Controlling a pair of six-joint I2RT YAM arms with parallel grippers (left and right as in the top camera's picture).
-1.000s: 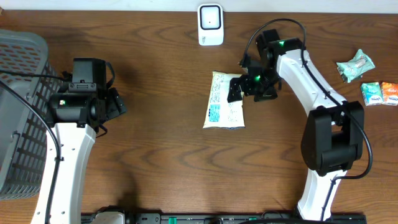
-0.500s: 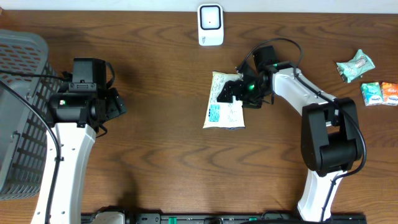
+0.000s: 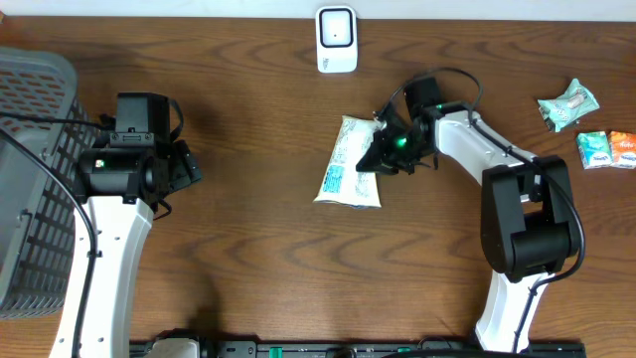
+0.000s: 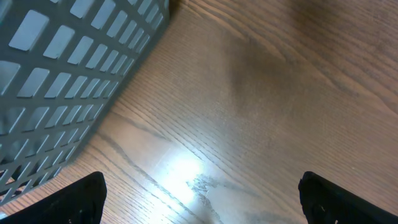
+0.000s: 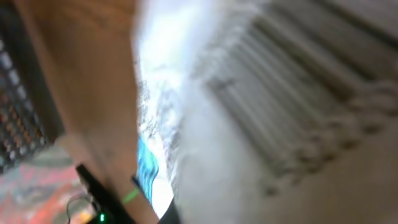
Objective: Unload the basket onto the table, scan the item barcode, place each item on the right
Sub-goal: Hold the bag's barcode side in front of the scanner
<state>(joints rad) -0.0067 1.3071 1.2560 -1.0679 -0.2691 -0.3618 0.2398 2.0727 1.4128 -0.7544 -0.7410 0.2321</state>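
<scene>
Table (image 3: 248, 259): basket (image 3: 35, 149), scanner (image 3: 336, 40); claw (image 3: 383, 151) pinches pouch (image 3: 343, 177).

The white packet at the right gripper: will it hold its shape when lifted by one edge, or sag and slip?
Probably floppy: the white packet is a thin, flat pouch with a crimped seal, so it should droop from the right gripper pinching its edge. It is likely light, being so flat. Its film looks shiny and might slip.

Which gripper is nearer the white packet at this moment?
Right. The right gripper has its jaws closed on the white packet, at its right edge; the left gripper hangs far to the packet's left, beside the grey basket.
</scene>
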